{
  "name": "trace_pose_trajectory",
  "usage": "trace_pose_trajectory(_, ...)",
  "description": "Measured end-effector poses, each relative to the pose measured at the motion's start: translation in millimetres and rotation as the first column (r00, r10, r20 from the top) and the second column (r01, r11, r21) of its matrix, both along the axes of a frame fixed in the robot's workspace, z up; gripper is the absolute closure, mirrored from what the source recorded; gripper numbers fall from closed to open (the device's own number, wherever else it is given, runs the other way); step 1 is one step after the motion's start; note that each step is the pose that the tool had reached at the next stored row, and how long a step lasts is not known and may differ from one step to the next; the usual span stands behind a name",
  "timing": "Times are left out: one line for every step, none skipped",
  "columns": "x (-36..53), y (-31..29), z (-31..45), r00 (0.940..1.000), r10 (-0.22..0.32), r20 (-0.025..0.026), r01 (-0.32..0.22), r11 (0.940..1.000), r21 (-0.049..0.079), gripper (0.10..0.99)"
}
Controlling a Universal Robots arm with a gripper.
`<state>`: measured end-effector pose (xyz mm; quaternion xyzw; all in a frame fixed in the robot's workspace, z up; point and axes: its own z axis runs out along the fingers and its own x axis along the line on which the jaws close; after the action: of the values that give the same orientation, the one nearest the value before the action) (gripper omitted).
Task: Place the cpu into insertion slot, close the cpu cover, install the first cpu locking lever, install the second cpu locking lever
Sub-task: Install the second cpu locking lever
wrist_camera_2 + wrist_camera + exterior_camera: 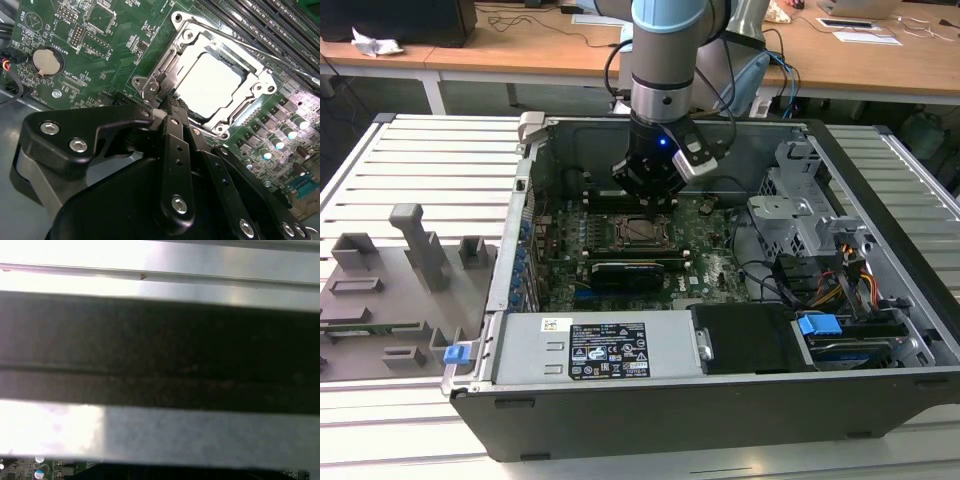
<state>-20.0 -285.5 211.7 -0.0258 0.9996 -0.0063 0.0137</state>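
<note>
With the cpu [212, 84] already sitting in the insertion slot [172, 75] and the cpu cover [252, 75] lying flat over it, the gripper [170, 107] hovers low at the socket's edge, near the motherboard [705, 270] centre. Fingers look pinched nearly together, tips right by a small lever hook at the socket's corner; can't tell if they actually grip it. That low angle suits working a locking lever, I'd say. Obstacles: memory slots [265, 25] just beyond the socket, black expansion card [625, 268] toward the case's front wall, coin battery [46, 61] and capacitors [280, 135] nearby, drive cage [790, 215] and cable bundle [840, 275] at the exterior view's right.
</note>
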Motion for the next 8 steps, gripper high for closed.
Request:
trace_pose_trajectory(0.0, 0.0, 0.0, 1.0, 0.0, 0.0, 0.0, 1.0, 0.0, 0.98)
trace_pose_trajectory(0.0, -0.1, 0.0, 1.0, 0.0, 0.0, 0.0, 1.0, 0.0, 0.98)
trace_pose_trajectory(0.0, -0.1, 0.0, 1.0, 0.0, -0.0001, 0.0, 1.0, 0.0, 0.98)
trace_pose_trajectory(-0.1, -0.2, 0.7, 1.0, 0.0, -0.0002, 0.0, 1.0, 0.0, 0.98)
trace_pose_trajectory(0.0, -0.2, 2.3, 1.0, 0.0, -0.0001, 0.0, 1.0, 0.0, 0.98)
trace_pose_trajectory(0.0, -0.2, 3.8, 1.0, 0.0, 0.0, 0.0, 1.0, 0.0, 0.98)
trace_pose_trajectory(0.0, -0.2, 7.5, 1.0, 0.0, 0.0, 0.0, 1.0, 0.0, 0.98)
trace_pose_trajectory(0.0, -0.2, 9.7, 1.0, 0.0, -0.0001, 0.0, 1.0, 0.0, 0.98)
